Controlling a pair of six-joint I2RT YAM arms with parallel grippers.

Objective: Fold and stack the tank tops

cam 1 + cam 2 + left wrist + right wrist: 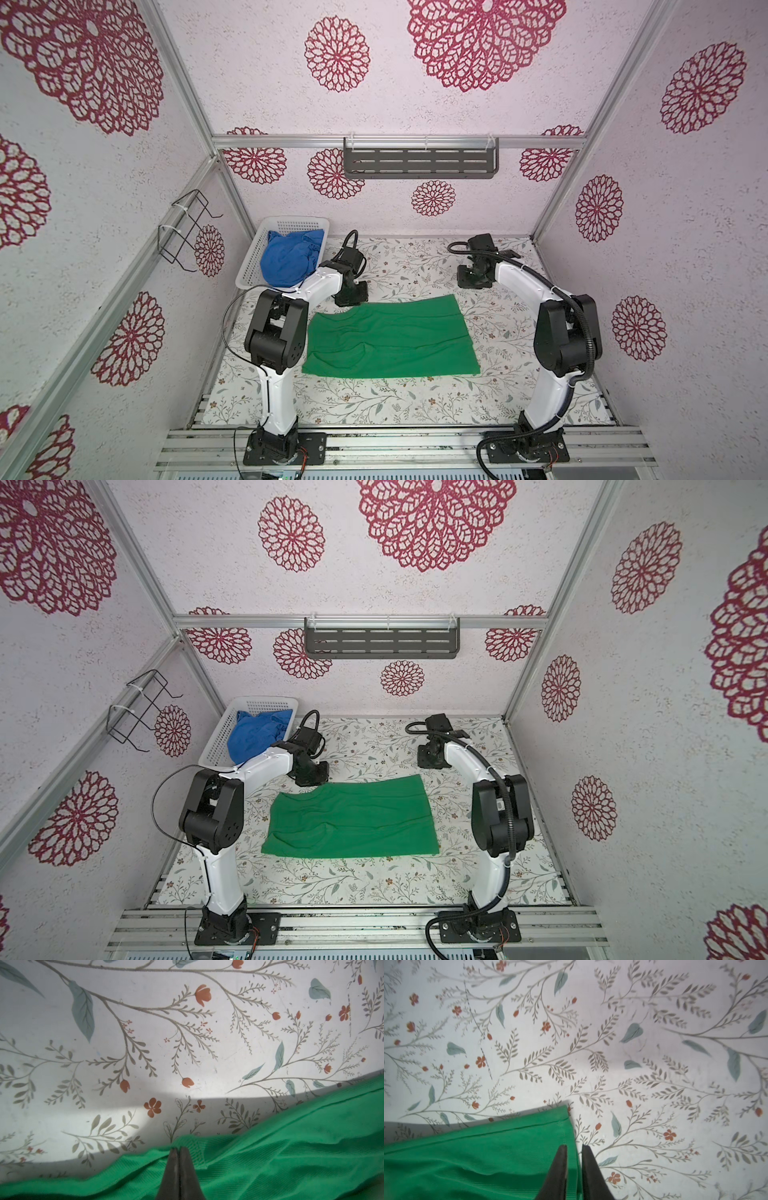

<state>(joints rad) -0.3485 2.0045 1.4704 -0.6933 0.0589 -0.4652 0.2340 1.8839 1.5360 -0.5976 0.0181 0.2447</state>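
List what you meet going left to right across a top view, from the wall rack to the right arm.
Wire rack → white basket holding the blue tank top → green tank top → right arm.

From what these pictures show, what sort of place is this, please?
Probably a robot test booth dressed like a home laundry corner: silver aluminium frame bars carrying flower-patterned wall panels, two white-and-black arms bolted to metal rails, and a white perforated plastic basket holding a crumpled royal blue tank top.

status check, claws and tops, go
Left claw shut on green tank top edge. Right claw slightly open at its corner. Blue tank top heaped in basket. Nothing blocking.
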